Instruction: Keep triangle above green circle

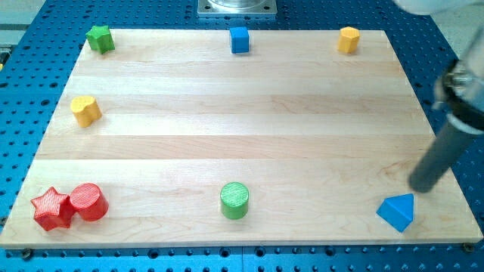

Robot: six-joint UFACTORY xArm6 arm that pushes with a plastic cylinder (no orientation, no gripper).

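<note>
The blue triangle lies near the board's bottom right corner. The green circle stands at the bottom middle, well to the left of the triangle and at about the same height in the view. My tip is the lower end of the dark rod coming in from the right edge. It rests just above and to the right of the blue triangle, close to it with a small gap.
A red star and a red circle touch at the bottom left. A yellow block sits at the left. A green star, a blue cube and a yellow hexagon line the top edge.
</note>
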